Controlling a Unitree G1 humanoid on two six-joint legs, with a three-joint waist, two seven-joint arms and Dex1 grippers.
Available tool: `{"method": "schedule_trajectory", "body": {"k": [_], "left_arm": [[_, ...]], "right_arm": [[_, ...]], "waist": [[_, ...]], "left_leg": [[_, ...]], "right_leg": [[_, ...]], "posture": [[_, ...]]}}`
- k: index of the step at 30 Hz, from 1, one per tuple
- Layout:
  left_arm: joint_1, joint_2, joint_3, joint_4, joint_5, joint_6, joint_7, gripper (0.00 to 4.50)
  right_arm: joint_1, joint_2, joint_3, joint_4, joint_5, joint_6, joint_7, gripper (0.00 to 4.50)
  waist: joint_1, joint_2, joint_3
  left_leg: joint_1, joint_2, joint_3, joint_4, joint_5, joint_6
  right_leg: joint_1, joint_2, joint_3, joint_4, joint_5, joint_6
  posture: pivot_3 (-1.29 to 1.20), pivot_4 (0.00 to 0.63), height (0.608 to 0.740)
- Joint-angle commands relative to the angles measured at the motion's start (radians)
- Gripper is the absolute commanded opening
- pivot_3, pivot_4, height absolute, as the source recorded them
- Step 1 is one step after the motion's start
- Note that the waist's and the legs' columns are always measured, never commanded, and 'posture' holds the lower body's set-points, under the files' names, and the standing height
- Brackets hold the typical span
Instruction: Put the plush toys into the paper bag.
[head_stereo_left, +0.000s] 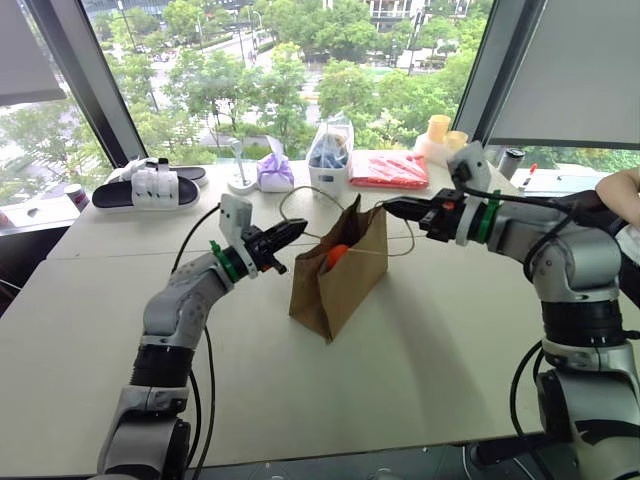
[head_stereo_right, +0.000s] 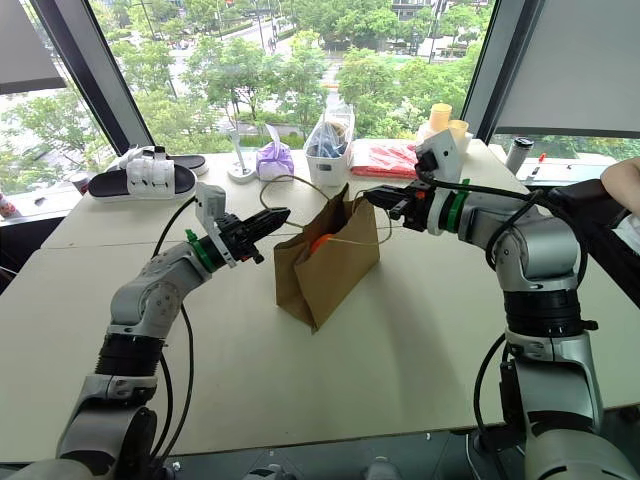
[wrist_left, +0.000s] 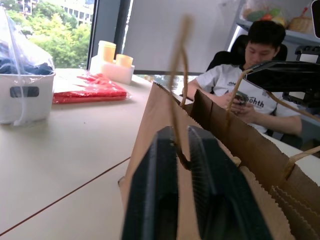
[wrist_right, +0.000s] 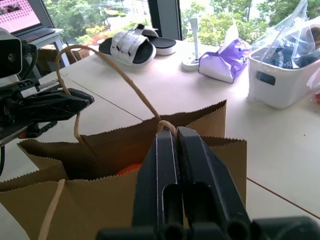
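The brown paper bag (head_stereo_left: 345, 285) stands open in the middle of the table. An orange plush toy (head_stereo_left: 337, 255) sits inside it, partly hidden by the bag's wall, and its orange also shows in the right wrist view (wrist_right: 131, 169). My left gripper (head_stereo_left: 300, 230) is at the bag's left side, its fingers closed on a beige cord handle (wrist_left: 182, 155) that loops upward. My right gripper (head_stereo_left: 385, 207) is level at the bag's upper right edge, with the other cord handle (wrist_right: 167, 124) pinched at its tips.
Along the window edge lie black-and-white slippers (head_stereo_left: 150, 185), a purple cloth bundle (head_stereo_left: 275, 172), a white basket with a clear bag (head_stereo_left: 330, 165), a red packet (head_stereo_left: 390, 170) and yellow cups (head_stereo_left: 440, 130). A person (wrist_left: 240, 85) sits at the table's right.
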Motion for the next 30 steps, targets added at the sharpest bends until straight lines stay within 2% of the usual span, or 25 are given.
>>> {"method": "schedule_trajectory", "body": {"k": [1,5,6,10,14,18,22,26,29,30], "left_arm": [[0.003,0.037,0.002,-0.065,-0.007,0.03,-0.035,2.28],[0.036,0.089,0.007,-0.144,-0.045,0.095,-0.084,4.12],[0.042,0.096,0.01,-0.158,-0.053,0.109,-0.092,4.5],[0.079,0.143,0.022,-0.217,-0.08,0.164,-0.118,4.5],[0.172,0.224,0.038,-0.286,-0.083,0.19,-0.147,4.5],[0.221,0.227,0.029,-0.328,-0.092,0.194,-0.138,4.5],[0.25,0.22,0.011,-0.358,-0.08,0.191,-0.134,4.5],[0.264,0.205,-0.032,-0.373,-0.044,0.161,-0.136,4.5],[0.256,0.191,-0.057,-0.369,-0.021,0.145,-0.13,4.5],[0.253,0.183,-0.065,-0.368,-0.018,0.144,-0.127,4.5]], "right_arm": [[-0.001,-0.015,-0.04,-0.054,0.035,-0.008,0.002,1.88],[0.014,-0.045,-0.064,-0.113,0.069,0.011,0.008,3.81],[0.016,-0.05,-0.07,-0.122,0.078,0.014,0.007,4.43],[0.018,-0.067,-0.117,-0.172,0.131,0.023,0.005,4.43],[-0.012,-0.092,-0.297,-0.249,0.269,0.135,-0.089,4.43],[0.112,-0.132,-0.413,-0.339,0.346,0.225,-0.156,4.43],[0.315,-0.142,-0.496,-0.46,0.415,0.265,-0.176,4.43],[0.535,-0.148,-0.412,-0.568,0.366,0.192,-0.161,4.43],[0.611,-0.128,-0.287,-0.579,0.285,0.104,-0.17,4.43],[0.609,-0.102,-0.226,-0.558,0.252,0.068,-0.179,4.2]], "waist": [[0.0,0.0,0.0],[0.0,0.0,0.0],[0.0,0.0,0.0],[0.001,0.0,0.0],[0.001,0.001,0.0],[0.011,0.0,0.0],[0.023,-0.001,-0.001],[0.024,0.0,0.0],[0.02,0.0,-0.001],[0.018,0.0,-0.001]], "left_leg": [[0.0,0.0,0.0,0.0,0.0,0.0],[0.0,0.0,0.0,0.0,0.0,0.0],[0.0,0.0,0.0,0.0,0.0,0.0],[0.0,0.0,0.0,0.0,0.0,0.0],[0.0,0.001,-0.001,-0.001,0.0,0.001],[0.0,0.0,-0.002,0.0,-0.001,0.001],[0.0,0.0,0.0,0.001,-0.001,0.002],[0.0,0.001,0.001,0.001,-0.001,0.002],[0.001,0.001,0.002,0.001,-0.001,0.002],[0.001,0.001,0.002,0.001,-0.001,0.002]], "right_leg": [[0.0,0.0,0.0,0.0,0.0,0.0],[0.0,0.0,0.0,0.0,0.0,0.0],[0.0,0.0,0.0,0.0,0.0,0.0],[0.0,0.0,0.0,0.0,0.0,0.0],[-0.001,0.0,0.0,0.0,0.0,0.0],[0.001,0.0,0.0,-0.001,0.0,0.0],[0.002,0.0,0.0,-0.002,0.0,0.0],[0.002,0.0,0.001,-0.001,0.0,0.0],[0.002,0.0,0.001,-0.001,0.0,0.0],[0.002,0.0,0.001,-0.001,0.0,0.0]], "posture": [[0.0,0.15,0.74],[0.0,0.15,0.74],[0.0,0.15,0.74],[0.0,0.15,0.74],[0.0,0.15,0.74],[0.0,0.15,0.74],[0.0,0.15,0.74],[0.0,0.15,0.74],[0.0,0.15,0.74],[0.0,0.15,0.74]]}}
